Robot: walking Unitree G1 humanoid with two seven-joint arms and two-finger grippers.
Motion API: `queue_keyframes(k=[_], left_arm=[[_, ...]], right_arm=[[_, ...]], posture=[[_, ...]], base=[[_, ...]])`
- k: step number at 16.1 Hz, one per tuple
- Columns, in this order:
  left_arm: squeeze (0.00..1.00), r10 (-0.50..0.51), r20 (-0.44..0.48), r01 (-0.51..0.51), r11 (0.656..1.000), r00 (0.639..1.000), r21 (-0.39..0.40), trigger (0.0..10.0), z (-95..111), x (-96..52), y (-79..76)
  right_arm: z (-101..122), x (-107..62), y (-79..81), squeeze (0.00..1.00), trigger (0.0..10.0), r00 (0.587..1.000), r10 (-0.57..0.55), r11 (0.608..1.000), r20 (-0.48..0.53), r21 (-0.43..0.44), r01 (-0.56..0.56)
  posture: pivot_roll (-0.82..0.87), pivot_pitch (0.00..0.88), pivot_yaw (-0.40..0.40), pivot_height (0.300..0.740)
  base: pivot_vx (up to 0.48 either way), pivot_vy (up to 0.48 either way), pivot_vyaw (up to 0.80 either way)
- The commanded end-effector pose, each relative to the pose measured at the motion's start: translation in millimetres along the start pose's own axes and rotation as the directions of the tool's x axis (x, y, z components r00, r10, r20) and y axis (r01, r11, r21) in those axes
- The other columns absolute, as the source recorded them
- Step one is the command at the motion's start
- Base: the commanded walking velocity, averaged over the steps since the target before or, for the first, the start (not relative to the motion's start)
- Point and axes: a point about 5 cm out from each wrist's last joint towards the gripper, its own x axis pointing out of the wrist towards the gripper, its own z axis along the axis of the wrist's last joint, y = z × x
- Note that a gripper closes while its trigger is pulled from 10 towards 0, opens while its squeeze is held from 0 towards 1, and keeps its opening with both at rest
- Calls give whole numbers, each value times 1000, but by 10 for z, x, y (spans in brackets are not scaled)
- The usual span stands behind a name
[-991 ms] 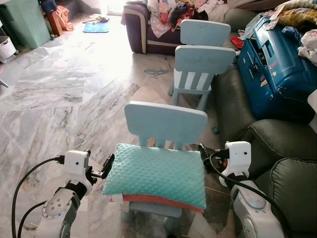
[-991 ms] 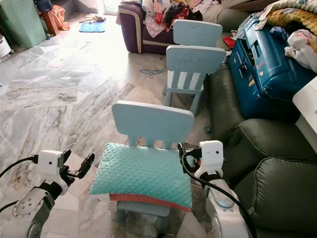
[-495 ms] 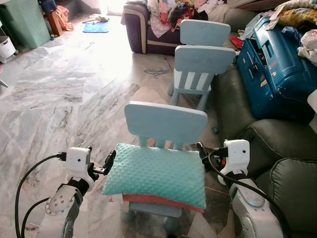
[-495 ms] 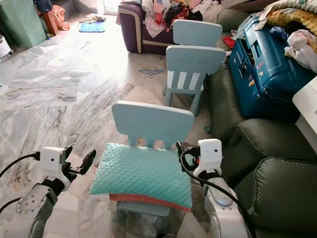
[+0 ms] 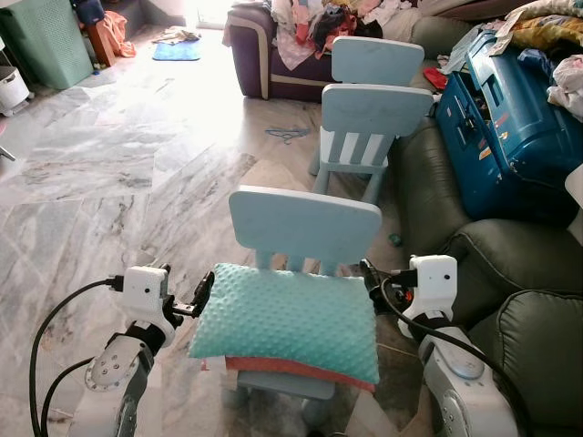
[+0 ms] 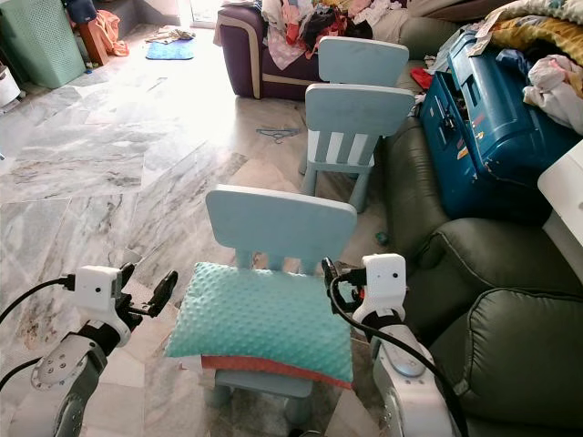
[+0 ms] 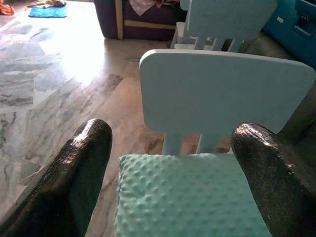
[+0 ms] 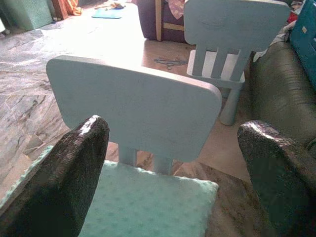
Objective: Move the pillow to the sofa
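Observation:
A teal dotted pillow (image 5: pixel 287 319) with a red underside lies flat on the seat of a small light-blue chair (image 5: pixel 305 218). My left gripper (image 5: pixel 189 284) is open at the pillow's left edge, its black fingers (image 7: pixel 81 168) spread either side of the rear-left corner. At the pillow's right rear corner my right gripper (image 5: pixel 375 275) is open too, its fingers (image 8: pixel 74 173) wide apart and facing the chair's backrest. Neither holds anything. A dark green sofa (image 5: pixel 496 264) stands just to the right of the chair.
A blue suitcase (image 5: pixel 496 118) and loose clothes lie on the green sofa's far end. Two more light-blue chairs (image 5: pixel 373 114) stand behind the first. A purple sofa (image 5: pixel 260 50) heaped with clothes is at the back. Marble floor (image 5: pixel 118 173) stretches to the left.
Both grippers have edged slightly forward and inward, closer to the pillow's sides. The pillow and chair have not moved.

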Motion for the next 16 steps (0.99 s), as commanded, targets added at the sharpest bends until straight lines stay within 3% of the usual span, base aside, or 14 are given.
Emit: queue_keyframes(k=[1, 16], left_arm=[[0, -7, -12, 7, 1000, 1000, 6, 10000, -30, 8, -17], [0, -11, -8, 11, 1000, 1000, 14, 10000, -39, 27, -58]], right_arm=[[11, 13, -4, 0, 10000, 1000, -4, 1000, 7, 2, 4], [15, 49, 15, 0, 10000, 1000, 0, 1000, 18, 3, 0]], posture=[[-30, 95, -45, 740], [-22, 80, -49, 740]], base=[[0, 0, 0], [0, 0, 0]])
